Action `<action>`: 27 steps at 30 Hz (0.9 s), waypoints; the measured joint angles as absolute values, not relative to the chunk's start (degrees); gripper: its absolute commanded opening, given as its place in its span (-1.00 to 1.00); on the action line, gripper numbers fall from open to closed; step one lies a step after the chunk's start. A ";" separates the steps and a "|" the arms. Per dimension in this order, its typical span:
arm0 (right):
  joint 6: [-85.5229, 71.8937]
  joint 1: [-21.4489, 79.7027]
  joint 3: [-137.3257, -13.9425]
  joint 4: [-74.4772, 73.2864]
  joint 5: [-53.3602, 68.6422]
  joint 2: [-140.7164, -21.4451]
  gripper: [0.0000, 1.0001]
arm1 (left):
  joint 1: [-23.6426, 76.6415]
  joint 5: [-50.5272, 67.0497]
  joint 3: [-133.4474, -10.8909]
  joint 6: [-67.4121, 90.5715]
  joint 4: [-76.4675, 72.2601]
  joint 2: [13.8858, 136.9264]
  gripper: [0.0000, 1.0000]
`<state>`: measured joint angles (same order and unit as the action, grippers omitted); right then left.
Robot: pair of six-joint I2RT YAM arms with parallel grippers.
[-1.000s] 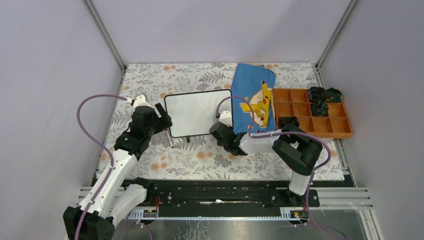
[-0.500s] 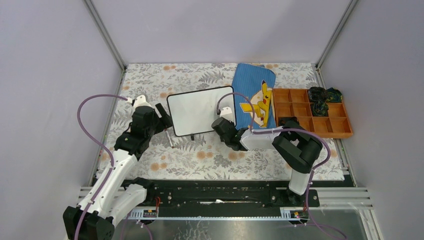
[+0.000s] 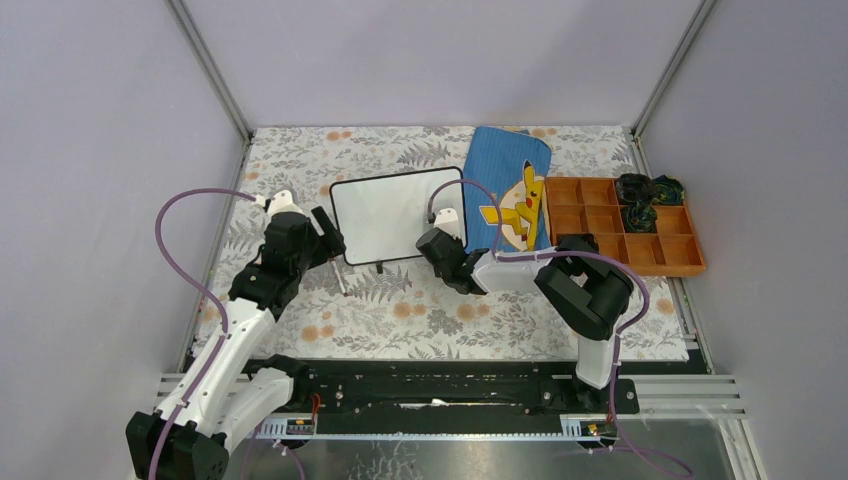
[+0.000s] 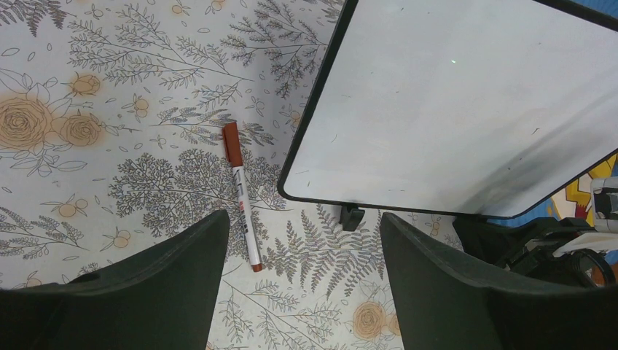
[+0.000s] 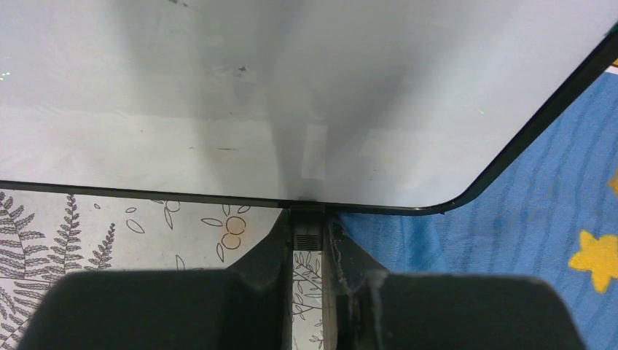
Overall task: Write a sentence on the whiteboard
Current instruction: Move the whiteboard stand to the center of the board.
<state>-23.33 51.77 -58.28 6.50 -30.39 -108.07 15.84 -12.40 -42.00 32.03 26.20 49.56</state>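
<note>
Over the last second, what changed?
The right tool, shut on the near edge of the whiteboard, shifted it slightly away from the arm bases. The left tool stayed open and still; marker, pouch and tray unmoved.

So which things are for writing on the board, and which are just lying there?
For the job:
- the whiteboard, pinched at its bottom edge by the right gripper
- the marker lying beside the board
- the left gripper, open, hovering near the marker

Just lying about:
- the blue Pikachu pouch
- the orange tray
- the dark bundles in the tray's far corner
</note>
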 measured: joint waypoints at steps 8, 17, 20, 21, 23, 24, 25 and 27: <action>-24.27 51.75 -57.89 6.68 -30.37 -107.92 -0.67 | 16.10 -12.38 -42.00 32.03 26.20 49.56 0.66; -25.30 51.75 -54.43 6.48 -29.87 -104.95 -0.17 | 16.10 -12.40 -41.98 32.03 26.20 49.52 0.66; -25.34 51.75 -54.30 6.31 -29.26 -104.71 0.01 | 16.10 -12.40 -41.98 32.03 26.20 49.50 0.66; -25.36 51.75 -54.15 6.26 -29.06 -104.51 0.06 | 16.10 -12.40 -41.98 32.03 26.20 49.43 0.66; -25.36 51.75 -53.84 6.15 -28.77 -104.16 0.19 | 16.10 -12.40 -41.98 32.03 26.20 49.23 0.66; -25.36 51.77 -53.56 6.09 -28.45 -103.88 0.27 | 16.10 -12.40 -41.98 32.03 26.20 49.08 0.66; -25.36 51.77 -53.15 6.11 -28.03 -103.46 0.33 | 16.10 -12.40 -41.98 32.03 26.17 48.95 0.66; -25.36 51.77 -51.92 6.28 -27.14 -102.15 0.44 | 16.10 -12.40 -41.98 32.03 26.20 48.69 0.67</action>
<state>-25.36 51.77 -51.92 6.28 -27.14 -102.15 16.10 -12.40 -41.98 32.03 26.20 48.69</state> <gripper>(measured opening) 0.644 0.829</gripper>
